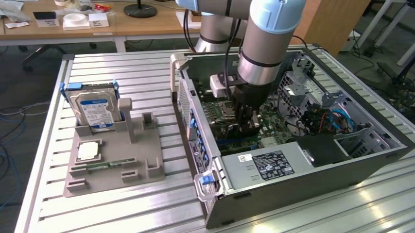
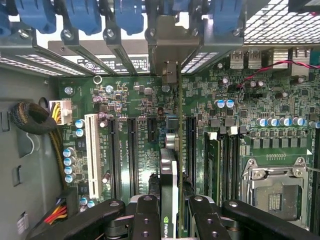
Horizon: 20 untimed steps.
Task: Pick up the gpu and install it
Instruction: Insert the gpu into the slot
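Note:
Inside the open computer case [image 1: 292, 194], my gripper [image 1: 246, 125] is lowered over the green motherboard [image 1: 224, 104]. Seen edge-on in the wrist view, the gpu [image 2: 173, 165] stands upright on the motherboard [image 2: 135, 100] between two long black slots. Its green board and black cooler face sideways. Its silver end bracket [image 2: 169, 52] reaches the rear slot openings under the blue clips [image 2: 127, 15]. My gripper [image 2: 170, 220] is shut on the gpu, with a black finger [image 2: 145, 215] on each side. Whether the card's edge sits in a slot is hidden.
A grey holder [image 1: 113, 167] on the slatted table beside the case carries a hard drive [image 1: 96, 109] with a blue-white label, a thin memory stick [image 1: 110, 164] and a small square chip [image 1: 87, 151]. Near the gpu lie the CPU socket [image 2: 272, 192], a white slot [image 2: 91, 147] and cable bundles [image 2: 35, 117].

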Each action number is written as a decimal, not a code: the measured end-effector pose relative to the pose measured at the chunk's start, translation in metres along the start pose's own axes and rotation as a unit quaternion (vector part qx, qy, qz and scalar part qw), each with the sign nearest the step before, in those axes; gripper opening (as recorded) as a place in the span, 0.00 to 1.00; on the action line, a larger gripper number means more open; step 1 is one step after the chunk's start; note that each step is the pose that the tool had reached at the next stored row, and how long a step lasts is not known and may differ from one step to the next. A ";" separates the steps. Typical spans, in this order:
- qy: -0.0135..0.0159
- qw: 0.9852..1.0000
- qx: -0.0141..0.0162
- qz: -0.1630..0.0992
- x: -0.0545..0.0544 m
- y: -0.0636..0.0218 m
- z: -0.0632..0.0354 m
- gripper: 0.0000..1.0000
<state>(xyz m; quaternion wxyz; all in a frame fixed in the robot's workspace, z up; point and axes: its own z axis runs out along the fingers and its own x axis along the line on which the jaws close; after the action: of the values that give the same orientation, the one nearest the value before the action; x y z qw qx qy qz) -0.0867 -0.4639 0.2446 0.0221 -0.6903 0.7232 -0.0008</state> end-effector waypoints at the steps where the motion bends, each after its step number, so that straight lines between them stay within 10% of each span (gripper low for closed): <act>1: 0.000 1.000 0.000 0.000 0.000 0.0000 0.0004 0.27; 20: 0.000 1.000 0.000 0.000 0.000 0.0002 0.0054 0.27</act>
<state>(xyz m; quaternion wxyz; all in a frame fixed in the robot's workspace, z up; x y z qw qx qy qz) -0.0867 -0.4640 0.2392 0.0220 -0.6903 0.7232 -0.0009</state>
